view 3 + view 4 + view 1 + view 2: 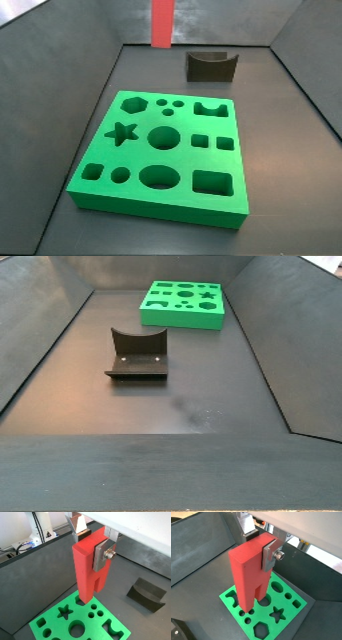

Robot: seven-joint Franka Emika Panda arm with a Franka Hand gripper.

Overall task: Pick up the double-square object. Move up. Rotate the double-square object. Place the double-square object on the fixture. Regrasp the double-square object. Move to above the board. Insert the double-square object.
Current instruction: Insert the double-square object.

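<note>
Gripper (91, 548): held the red double-square object (85, 569) upright, high above the board (77, 619)
Fixture (210, 65): stood apart

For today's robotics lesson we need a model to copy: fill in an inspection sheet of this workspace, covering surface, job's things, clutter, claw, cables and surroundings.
Surface: dark grey floor, bare apart from the items below.
Job's things: double-square object, red, held upright in the claw, prongs down, above the board; it shows at the top edge of a side view too. The board is green and none of its cut-outs holds a piece. Fixture stands apart from the board, nothing on it.
Clutter: nothing seen.
Claw: the claw is above the board, silver fingers shut on the red piece.
Cables: some beyond the wall in a wrist view.
Surroundings: dark walls enclose the floor.
</note>
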